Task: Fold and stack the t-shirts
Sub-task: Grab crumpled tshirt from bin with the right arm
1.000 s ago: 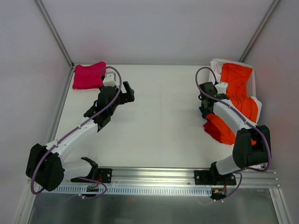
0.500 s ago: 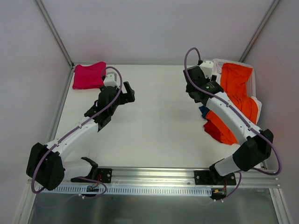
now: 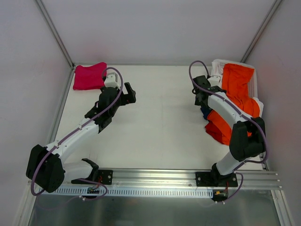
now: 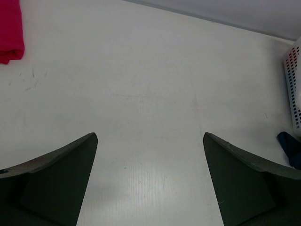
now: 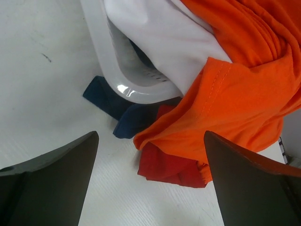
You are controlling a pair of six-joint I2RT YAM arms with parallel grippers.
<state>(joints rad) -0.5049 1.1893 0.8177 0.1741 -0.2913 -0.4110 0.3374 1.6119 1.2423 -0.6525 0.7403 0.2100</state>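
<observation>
Fetching the next shirt seems the step in hand: the right gripper (image 5: 150, 135) gapes empty above the orange t-shirt (image 5: 235, 94) spilling from the basket (image 5: 110, 61) at the table's (image 3: 160, 122) far right corner. Next it must drop and pinch the hem; the left gripper (image 4: 150, 136) hangs wide, empty, toward the far left corner

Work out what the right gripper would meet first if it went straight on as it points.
The right gripper, open, would probably meet the hanging hem of the orange t-shirt first, the red t-shirt just beneath; depth is unclear.
</observation>
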